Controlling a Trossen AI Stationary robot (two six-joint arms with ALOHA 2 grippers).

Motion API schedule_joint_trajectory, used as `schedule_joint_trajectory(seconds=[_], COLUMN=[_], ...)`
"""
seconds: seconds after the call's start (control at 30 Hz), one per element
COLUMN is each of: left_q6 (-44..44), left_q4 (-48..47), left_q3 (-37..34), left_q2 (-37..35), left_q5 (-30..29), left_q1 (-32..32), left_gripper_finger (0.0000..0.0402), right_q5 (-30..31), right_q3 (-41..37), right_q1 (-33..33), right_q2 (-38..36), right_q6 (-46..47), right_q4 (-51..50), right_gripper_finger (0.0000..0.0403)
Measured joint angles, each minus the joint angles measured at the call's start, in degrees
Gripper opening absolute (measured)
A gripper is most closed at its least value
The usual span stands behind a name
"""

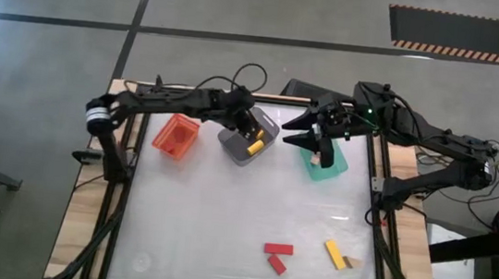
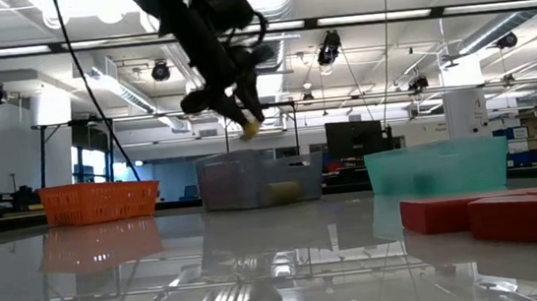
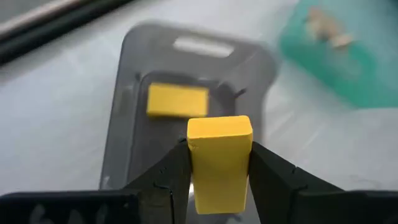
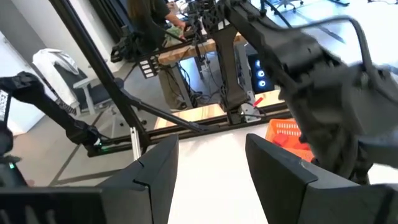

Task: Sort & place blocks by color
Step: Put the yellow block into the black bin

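Note:
My left gripper (image 1: 253, 140) is above the grey bin (image 1: 237, 149) and is shut on a yellow block (image 3: 219, 163). The block also shows in the low view (image 2: 249, 129), hanging above the bin (image 2: 252, 180). A second yellow block (image 3: 177, 101) lies on the grey bin's floor. My right gripper (image 4: 211, 168) is open and empty. It is beside the green bin (image 1: 330, 167) and points toward the table's left. Tan blocks (image 3: 324, 28) lie in the green bin. Two red blocks (image 1: 277, 257), a yellow block (image 1: 337, 254) and a tan block (image 1: 353, 262) lie on the table near its front edge. My left gripper pinches the yellow block's two opposite long sides (image 3: 194, 168) between its two fingers, with the block's free end (image 3: 219, 127) standing out past the fingertips. The fingers come from above, slanting down. The block is lifted clear above the grey bin.
An orange bin (image 1: 176, 135) stands left of the grey bin, at the back of the white tabletop (image 1: 221, 229). In the right wrist view the left arm (image 4: 323, 81) shows in front of my right gripper. Dark frame rails run along the table's sides.

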Motion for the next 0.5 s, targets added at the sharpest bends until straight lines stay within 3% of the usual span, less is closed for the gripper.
schedule_joint_trajectory(seconds=[0.5], left_q6=[1.52], left_q4=[-2.87], left_q3=[-0.75], left_q2=[6.49], left_q5=[0.08], left_q1=[0.23], left_gripper_finger=[0.0115], right_q5=[2.8], right_q3=[-0.04], right_q1=[0.0], right_q2=[0.02], right_q6=[-0.07], right_q4=[-2.66], right_gripper_finger=[0.0178])
